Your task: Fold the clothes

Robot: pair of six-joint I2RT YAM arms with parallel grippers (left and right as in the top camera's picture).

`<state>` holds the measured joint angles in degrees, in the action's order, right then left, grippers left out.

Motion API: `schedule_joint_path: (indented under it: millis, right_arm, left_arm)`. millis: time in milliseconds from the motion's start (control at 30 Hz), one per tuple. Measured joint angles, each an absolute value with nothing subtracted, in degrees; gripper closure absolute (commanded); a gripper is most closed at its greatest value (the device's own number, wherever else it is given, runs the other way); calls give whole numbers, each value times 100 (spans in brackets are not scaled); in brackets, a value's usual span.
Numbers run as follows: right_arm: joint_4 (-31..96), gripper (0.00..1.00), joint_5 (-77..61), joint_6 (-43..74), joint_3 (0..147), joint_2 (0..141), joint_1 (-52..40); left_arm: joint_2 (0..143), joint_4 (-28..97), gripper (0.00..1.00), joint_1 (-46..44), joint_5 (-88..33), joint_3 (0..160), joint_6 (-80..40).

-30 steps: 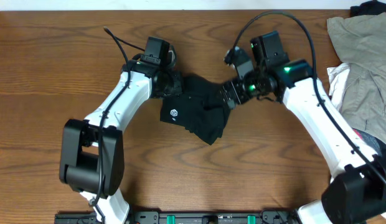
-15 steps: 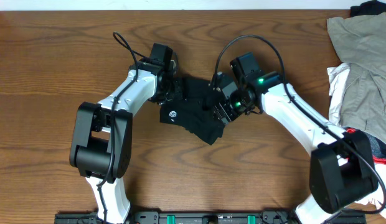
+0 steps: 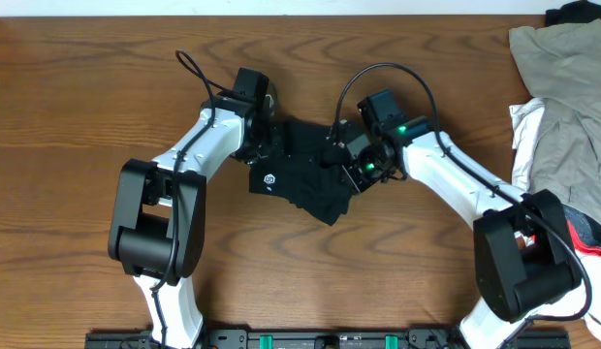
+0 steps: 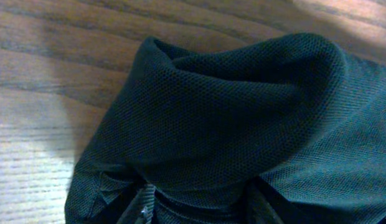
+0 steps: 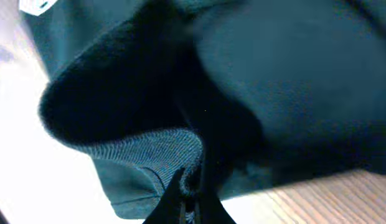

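Black garment [image 3: 300,184] between left end effector [image 4: 199,205] and right end effector [image 5: 185,190], only the right one pinched on its fabric.

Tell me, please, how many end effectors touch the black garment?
2: the left end effector on the upper-left edge of the black garment, the right end effector on its right edge.

open table [image 3: 68,97] at left, khaki garment [image 3: 567,97] crowding right edge

The overhead camera looks straight down from well above, taking in the whole table [image 3: 78,107]. Each wrist camera sits pressed close to the black garment [image 3: 305,174] (cloth nearly fills both frames), with strips of wood at the edges. All three views share that garment.
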<state>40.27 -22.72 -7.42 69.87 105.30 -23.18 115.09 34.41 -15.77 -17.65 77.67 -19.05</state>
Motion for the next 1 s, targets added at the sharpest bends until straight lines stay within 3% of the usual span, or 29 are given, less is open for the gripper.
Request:
schedule_joint_path:
  millis: [167, 200, 233, 267, 367, 867, 1000]
  right_arm:
    - [4042, 93, -1944, -305, 6987, 10532, -1682]
    - [4077, 83, -1927, -246, 6987, 10534, -1555]
    - [4123, 65, -1881, -183, 6987, 10534, -1452]
    - [4178, 56, -1813, -134, 6987, 10534, -1389]
    - [4331, 44, -1721, -75, 6984, 10538, -1297]
    - [4829, 50, -2248, -351, 7067, 10462, -1374]
    - [4812, 43, -2707, -574, 7284, 10099, -1468]
  left_arm:
    - [11509, 3559, 53, -1577, -1787, 7773, -1905]
    - [11509, 3573, 52, -1579, -1798, 7773, -1905]
    - [11509, 3581, 53, -1581, -1800, 7773, -1905]
    - [11509, 3583, 53, -1581, -1800, 7773, -1905]
    - [11509, 3588, 53, -1581, -1802, 7773, -1905]
    - [11347, 4077, 53, -1551, -1800, 7780, -1905]
    - [11137, 4119, 53, -1546, -1791, 7747, -1905]
